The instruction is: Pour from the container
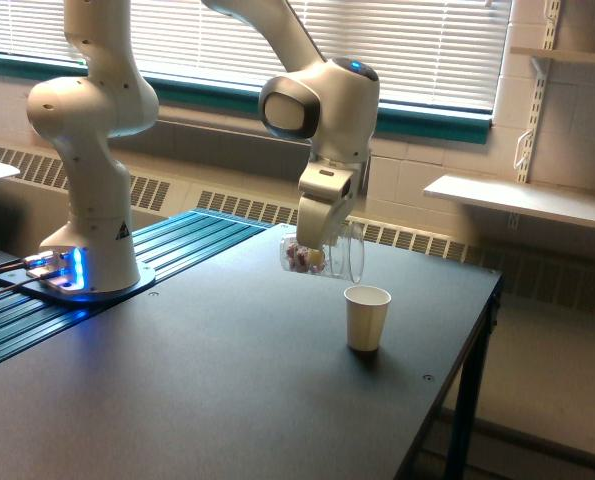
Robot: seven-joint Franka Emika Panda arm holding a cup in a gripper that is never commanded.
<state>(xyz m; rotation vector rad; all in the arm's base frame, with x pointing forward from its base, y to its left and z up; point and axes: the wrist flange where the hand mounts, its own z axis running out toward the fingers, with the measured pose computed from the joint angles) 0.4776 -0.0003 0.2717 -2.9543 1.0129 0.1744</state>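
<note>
gripper point(322, 250) clamped on container point(324, 253) | container tipped sideways, pieces at its base | paper cup point(366, 317) below, slightly toward exterior view's right

The hand point(318, 250) sits in front of the clear cup point(329, 254), so its fingers and the grip itself cannot be made out. The small reddish and pale pieces point(299, 258) in the cup, just beside the hand, are too small to identify. The arm above the hand point(247, 15) runs off the top edge.
</note>
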